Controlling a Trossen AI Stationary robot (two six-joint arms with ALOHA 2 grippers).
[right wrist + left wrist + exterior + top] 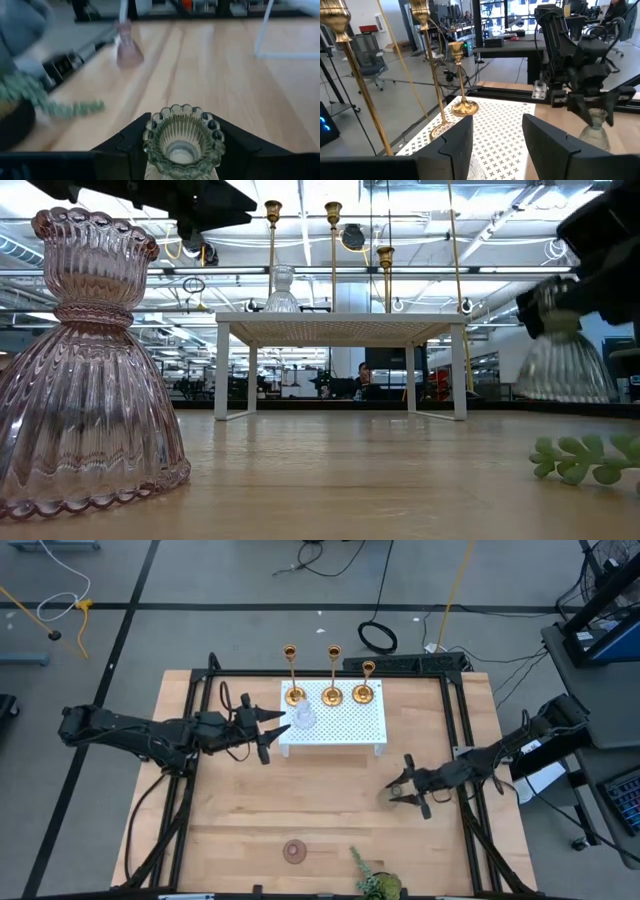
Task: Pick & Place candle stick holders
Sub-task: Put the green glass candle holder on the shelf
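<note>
Three gold candlesticks (293, 693) (332, 693) (364, 692) stand by their round bases on the white perforated stand (345, 725). A clear glass holder (303, 718) stands on the stand's left part. My left gripper (272, 732) is open just left of it, and the holder's top shows low between the fingers in the left wrist view (476, 170). My right gripper (405, 792) is shut on a greenish glass holder (182, 142) right of the table's middle. A pink glass holder (293, 851) stands on its base near the front edge. My right gripper pinches the greenish holder just under its beaded rim (150, 150), one finger on each side. The fingers come roughly level from the table's right side. The holder stands upright in the hold, its flared base (563, 370) lifted clear of the table.
A green leafy sprig (375, 883) lies at the front edge, right of the pink holder (85, 370). Black frame rails (190, 770) run along the table's left and right sides. Bare wood lies between the stand and the front edge.
</note>
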